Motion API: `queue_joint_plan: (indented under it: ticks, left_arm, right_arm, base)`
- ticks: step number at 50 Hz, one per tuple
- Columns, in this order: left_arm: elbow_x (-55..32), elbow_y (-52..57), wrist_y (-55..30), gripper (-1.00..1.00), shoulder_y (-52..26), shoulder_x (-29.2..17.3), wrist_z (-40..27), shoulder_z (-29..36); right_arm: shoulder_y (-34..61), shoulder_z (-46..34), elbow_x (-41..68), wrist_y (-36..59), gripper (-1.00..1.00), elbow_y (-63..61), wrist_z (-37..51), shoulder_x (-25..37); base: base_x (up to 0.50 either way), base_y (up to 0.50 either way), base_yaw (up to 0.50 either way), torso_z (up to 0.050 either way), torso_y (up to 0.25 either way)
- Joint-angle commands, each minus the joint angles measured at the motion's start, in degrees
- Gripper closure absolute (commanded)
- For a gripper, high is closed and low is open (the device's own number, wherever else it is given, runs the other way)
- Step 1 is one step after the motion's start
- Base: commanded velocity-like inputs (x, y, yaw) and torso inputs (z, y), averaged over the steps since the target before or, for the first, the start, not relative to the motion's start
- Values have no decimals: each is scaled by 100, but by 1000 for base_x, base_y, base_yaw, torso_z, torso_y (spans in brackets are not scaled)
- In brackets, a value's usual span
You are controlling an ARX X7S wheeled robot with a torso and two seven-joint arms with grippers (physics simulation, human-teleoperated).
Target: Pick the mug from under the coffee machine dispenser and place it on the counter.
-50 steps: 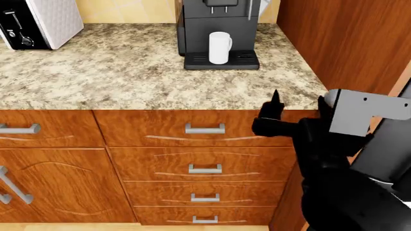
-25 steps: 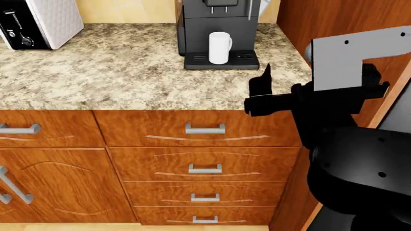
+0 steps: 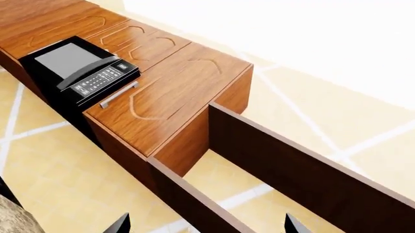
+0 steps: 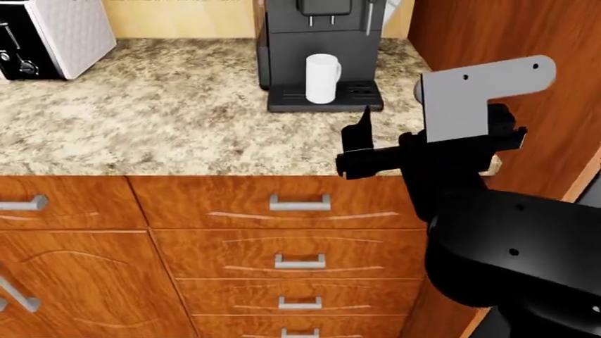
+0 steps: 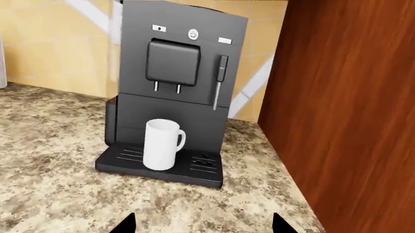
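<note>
The white mug (image 4: 321, 79) stands on the drip tray of the black coffee machine dispenser (image 4: 319, 35), under its two-nozzle spout, at the back right of the speckled counter (image 4: 169, 120). My right gripper (image 4: 361, 141) hovers over the counter's front edge, in front of the mug and a little to its right, well short of it. In the right wrist view the mug (image 5: 161, 144) and machine (image 5: 175, 87) are straight ahead, and the right gripper (image 5: 202, 225) is open and empty over the counter (image 5: 52, 184). My left gripper (image 3: 206, 225) is open and empty, away from the counter.
A white quilted toaster (image 4: 56, 35) stands at the counter's back left. A tall wooden cabinet wall (image 4: 488, 35) rises close to the machine's right side. Drawer fronts (image 4: 300, 204) lie below the counter. The left wrist view shows a black appliance (image 3: 77, 73) set in wooden cabinets and a tiled wall.
My right arm has risen from below the counter edge and moved left over the counter's front edge toward the machine. The head view has shifted slightly. The mug has not moved.
</note>
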Motion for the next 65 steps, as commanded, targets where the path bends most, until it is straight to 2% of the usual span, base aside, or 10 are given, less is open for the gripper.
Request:
queue_joint_plan:
  ticks: [1, 47, 65]
  left_arm:
    - [-67, -12, 23, -100, 11, 71, 73, -22]
    - [-245, 17, -30, -100, 7, 206, 226, -114]
    - [-377, 23, -35, -100, 23, 313, 365, -161]
  right_arm:
    - [-180, -181, -246, -438, -100, 89, -328, -44]
    - [-594, -271, -304, -873, -100, 165, -457, 30]
    - [-830, -100, 192, -903, -100, -36, -302, -23]
  base:
    - [383, 0, 0, 0, 0]
    - [383, 0, 0, 0, 0]
    - [0, 0, 0, 0, 1]
